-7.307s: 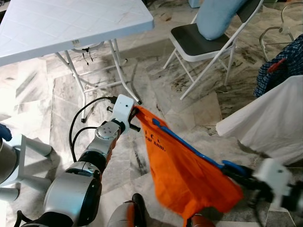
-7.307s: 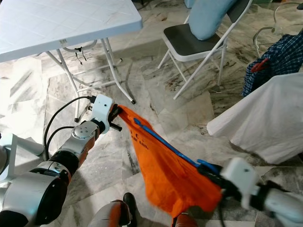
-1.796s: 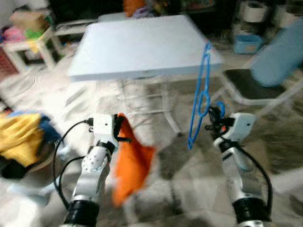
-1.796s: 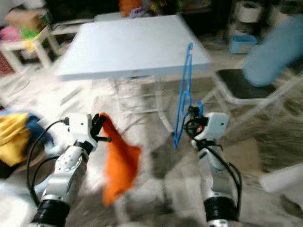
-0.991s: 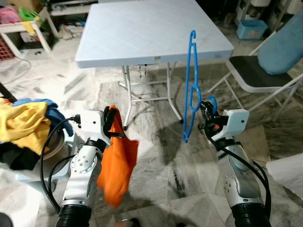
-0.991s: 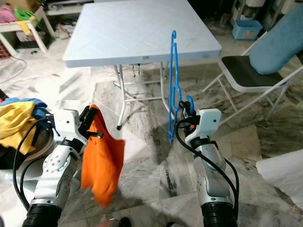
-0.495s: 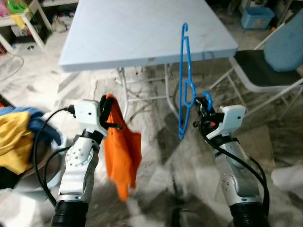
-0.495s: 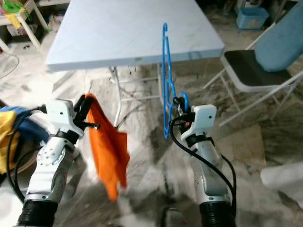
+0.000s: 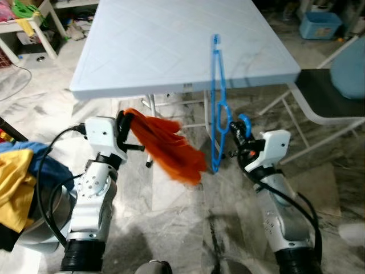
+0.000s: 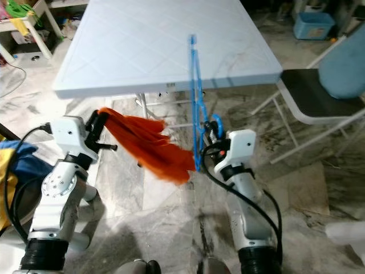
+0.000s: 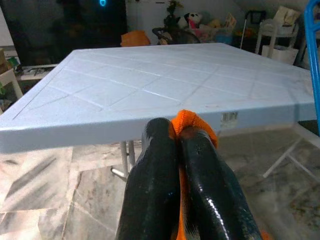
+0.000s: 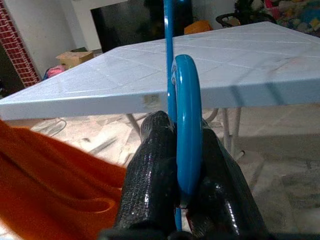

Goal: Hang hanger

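Both end effectors grip: right (image 9: pixel 242 138) clamps the upright blue hanger (image 9: pixel 217 103); left (image 9: pixel 126 123) pinches the orange cloth (image 9: pixel 171 148).

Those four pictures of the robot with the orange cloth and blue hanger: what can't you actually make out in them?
- Orange cloth: blurred in both eye views, so its shape is unclear.
- Left pincer: in its wrist view the black fingers cover most of the cloth.
- Blue hanger: its top is cut off by the right wrist view's edge; the right pincer hides its gripped part.
- Folding chair: cropped at the eye views' right edge.
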Robot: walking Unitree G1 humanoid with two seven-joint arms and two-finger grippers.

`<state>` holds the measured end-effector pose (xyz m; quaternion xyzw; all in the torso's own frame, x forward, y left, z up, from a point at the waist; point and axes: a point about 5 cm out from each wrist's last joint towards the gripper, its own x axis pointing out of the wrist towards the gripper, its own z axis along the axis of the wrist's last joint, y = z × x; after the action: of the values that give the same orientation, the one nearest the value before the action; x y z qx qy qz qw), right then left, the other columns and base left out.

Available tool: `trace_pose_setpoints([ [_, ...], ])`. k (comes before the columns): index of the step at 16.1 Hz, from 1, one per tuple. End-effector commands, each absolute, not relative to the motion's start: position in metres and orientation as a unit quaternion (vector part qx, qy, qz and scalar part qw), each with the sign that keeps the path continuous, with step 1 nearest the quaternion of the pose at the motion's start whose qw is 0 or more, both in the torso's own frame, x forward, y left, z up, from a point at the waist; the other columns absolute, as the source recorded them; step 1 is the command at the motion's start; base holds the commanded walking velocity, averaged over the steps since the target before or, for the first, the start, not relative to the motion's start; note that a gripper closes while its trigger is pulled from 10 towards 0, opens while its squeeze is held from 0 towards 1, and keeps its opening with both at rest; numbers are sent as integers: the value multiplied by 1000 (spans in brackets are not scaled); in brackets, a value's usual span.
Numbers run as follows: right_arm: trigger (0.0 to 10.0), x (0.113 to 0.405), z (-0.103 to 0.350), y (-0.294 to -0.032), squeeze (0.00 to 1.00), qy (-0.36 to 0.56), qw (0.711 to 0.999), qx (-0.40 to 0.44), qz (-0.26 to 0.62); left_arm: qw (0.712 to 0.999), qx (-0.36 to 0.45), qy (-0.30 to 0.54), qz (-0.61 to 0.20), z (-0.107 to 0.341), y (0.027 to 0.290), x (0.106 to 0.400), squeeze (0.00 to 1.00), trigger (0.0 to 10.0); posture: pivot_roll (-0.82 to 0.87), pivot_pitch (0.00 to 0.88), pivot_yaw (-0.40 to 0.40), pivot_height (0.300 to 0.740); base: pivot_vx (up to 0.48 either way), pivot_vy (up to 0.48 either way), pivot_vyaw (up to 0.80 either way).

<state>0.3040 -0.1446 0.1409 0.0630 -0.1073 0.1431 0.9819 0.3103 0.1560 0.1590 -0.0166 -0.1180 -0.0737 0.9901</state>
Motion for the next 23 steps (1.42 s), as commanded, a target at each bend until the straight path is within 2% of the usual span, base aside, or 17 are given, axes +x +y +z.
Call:
trace_pose_setpoints([
  [1, 10000, 303, 145, -151, 0, -115, 983, 58, 134, 988, -16, -133, -79, 169, 153, 312, 0, 10000, -28, 170, 52, 740, 412, 0, 0],
  [7, 10000, 296, 140, -153, 0, -109, 983, 63, 131, 979, 9, -187, -75, 202, 156, 322, 0, 10000, -19, 161, 57, 740, 414, 0, 0],
  [18, 10000, 296, 137, -155, 0, -106, 985, 59, 126, 978, 28, -202, -47, 211, 162, 329, 0, 10000, -22, 133, 75, 740, 411, 101, 0],
  [23, 10000, 293, 133, -158, 0, -102, 985, 57, 124, 977, 30, -206, -41, 213, 161, 330, 0, 10000, -29, 136, 72, 740, 397, 269, 0],
])
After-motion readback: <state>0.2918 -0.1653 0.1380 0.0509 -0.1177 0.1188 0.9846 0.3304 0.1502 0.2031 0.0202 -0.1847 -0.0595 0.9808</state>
